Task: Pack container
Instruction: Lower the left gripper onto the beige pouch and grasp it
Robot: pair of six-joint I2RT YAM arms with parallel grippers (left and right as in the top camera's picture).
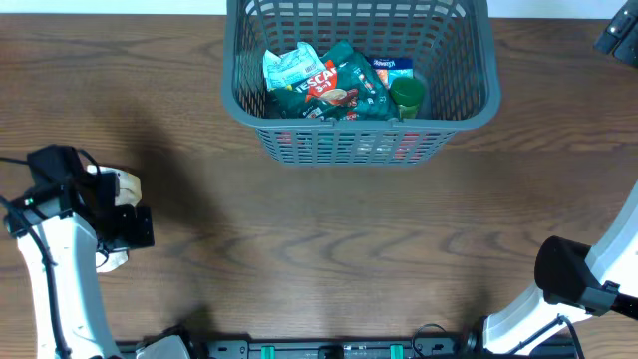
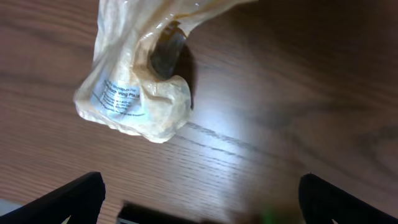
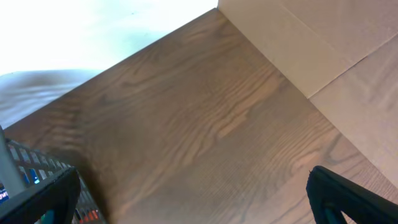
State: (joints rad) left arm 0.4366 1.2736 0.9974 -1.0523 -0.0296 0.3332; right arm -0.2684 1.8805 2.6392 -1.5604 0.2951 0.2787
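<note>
The dark grey lattice basket (image 1: 469, 100) stands at the far middle of the table. It holds several snack packets, among them a green coffee packet (image 1: 334, 85) and a white one (image 1: 291, 68). A cream, partly clear packet (image 2: 134, 81) lies on the table just ahead of my left gripper (image 2: 199, 202), which is wide open and empty. In the overhead view the packet (image 1: 127, 185) shows beside the left gripper (image 1: 135, 225) at the left edge. My right gripper (image 3: 196, 199) is wide open and empty over bare wood, and a corner of the basket (image 3: 25, 171) shows at its lower left.
The right gripper (image 1: 618, 38) sits at the far right corner in the overhead view. A cardboard wall (image 3: 311, 43) stands past the table's right edge. Bare wood lies between the basket and the front edge.
</note>
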